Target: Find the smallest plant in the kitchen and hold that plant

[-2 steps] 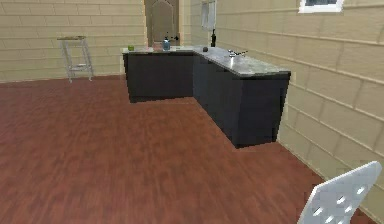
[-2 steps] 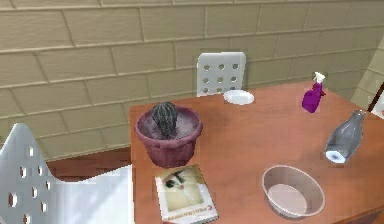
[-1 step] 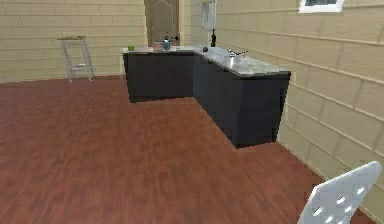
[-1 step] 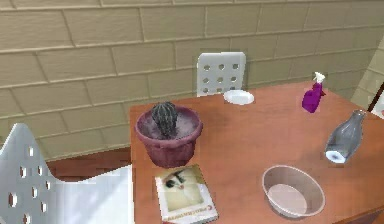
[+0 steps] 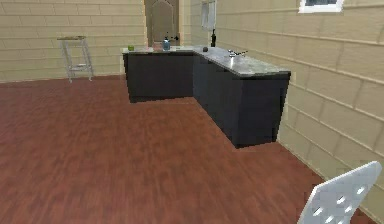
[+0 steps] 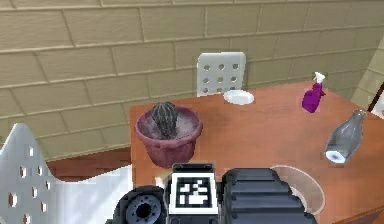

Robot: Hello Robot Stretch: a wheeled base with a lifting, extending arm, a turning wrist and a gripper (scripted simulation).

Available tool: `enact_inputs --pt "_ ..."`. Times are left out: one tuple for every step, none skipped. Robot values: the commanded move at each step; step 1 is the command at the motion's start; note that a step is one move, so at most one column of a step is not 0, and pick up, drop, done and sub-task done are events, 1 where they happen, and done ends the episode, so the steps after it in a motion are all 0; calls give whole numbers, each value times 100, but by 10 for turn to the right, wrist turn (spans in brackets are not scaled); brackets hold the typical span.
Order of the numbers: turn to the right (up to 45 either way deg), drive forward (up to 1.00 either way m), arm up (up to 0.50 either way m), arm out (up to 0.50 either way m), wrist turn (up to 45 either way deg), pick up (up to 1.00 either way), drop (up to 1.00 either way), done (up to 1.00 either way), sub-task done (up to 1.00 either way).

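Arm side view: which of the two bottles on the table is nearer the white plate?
The purple spray bottle, right of the white plate; the grey bottle sits lower down, farther away.

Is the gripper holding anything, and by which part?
Cannot tell: the far end of the gripper can't be made out, and the potted plant stands on the table behind it.

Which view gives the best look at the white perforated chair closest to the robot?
The arm side view. There the white chair shows its holed backrest and part of its seat at the lower left, next to the wooden table. The forward view catches just a corner of the white chair at the bottom right.
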Motion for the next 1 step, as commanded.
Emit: enact_inputs --pt "0 0 0 28 0 0 0 0 0"
